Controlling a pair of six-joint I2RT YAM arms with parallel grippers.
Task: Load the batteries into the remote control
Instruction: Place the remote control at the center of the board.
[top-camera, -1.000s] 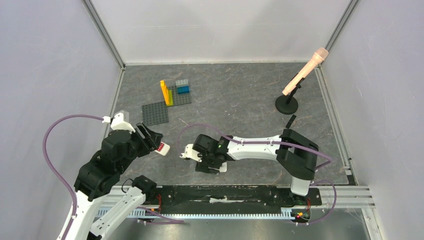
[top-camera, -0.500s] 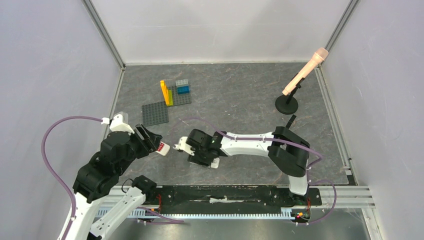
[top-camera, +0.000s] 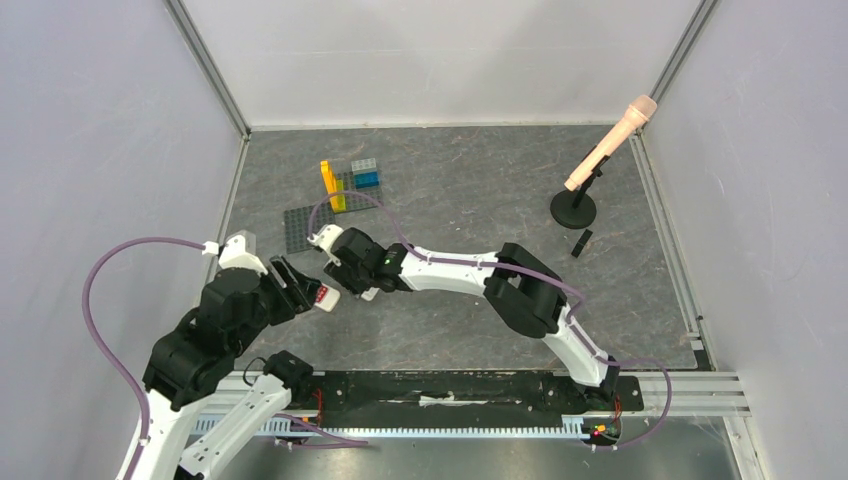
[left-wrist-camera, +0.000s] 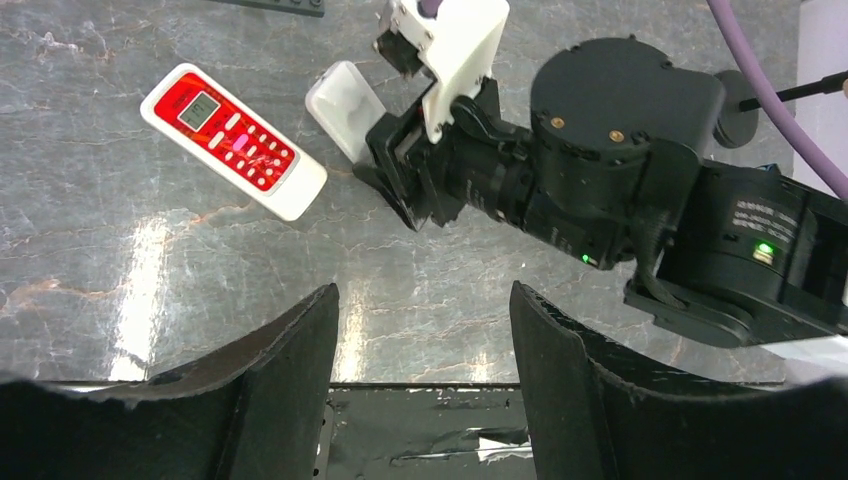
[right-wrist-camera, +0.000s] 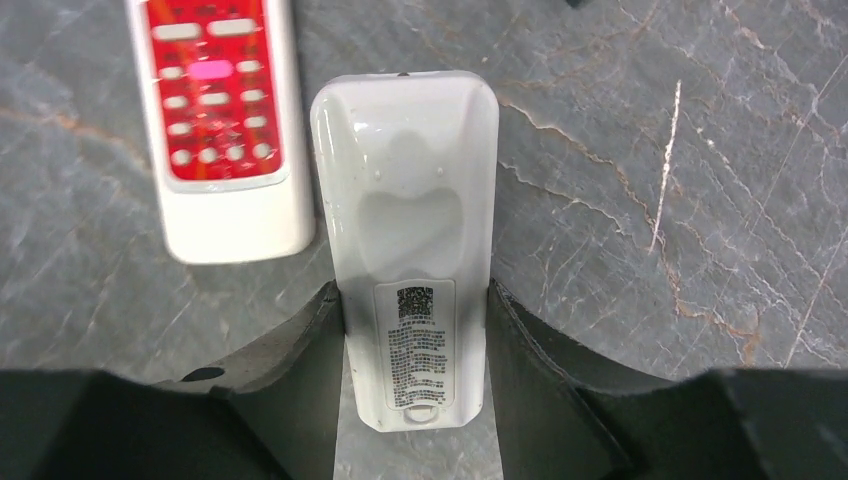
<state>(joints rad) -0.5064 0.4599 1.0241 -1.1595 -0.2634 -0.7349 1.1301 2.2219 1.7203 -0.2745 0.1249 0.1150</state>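
A white remote (right-wrist-camera: 410, 250) lies back side up between my right gripper's (right-wrist-camera: 415, 300) fingers, which are shut on its sides low over the table. It also shows in the left wrist view (left-wrist-camera: 345, 95), with the right gripper (left-wrist-camera: 400, 175) partly hiding it. A red-faced remote (right-wrist-camera: 215, 120) lies face up right beside it, seen too in the left wrist view (left-wrist-camera: 233, 140) and the top view (top-camera: 323, 297). My left gripper (left-wrist-camera: 425, 330) is open and empty, high above the table. No batteries show in any view.
A grey brick baseplate (top-camera: 310, 225) with coloured bricks (top-camera: 350, 180) sits at the back left. A microphone on a black stand (top-camera: 575, 205) is at the back right, with a small dark slim piece (top-camera: 580, 243) beside it. The table's near rail (top-camera: 450, 385) runs along the front.
My right arm has swept left from the table's middle with the white remote and now sits beside the red remote. The left arm has barely moved.
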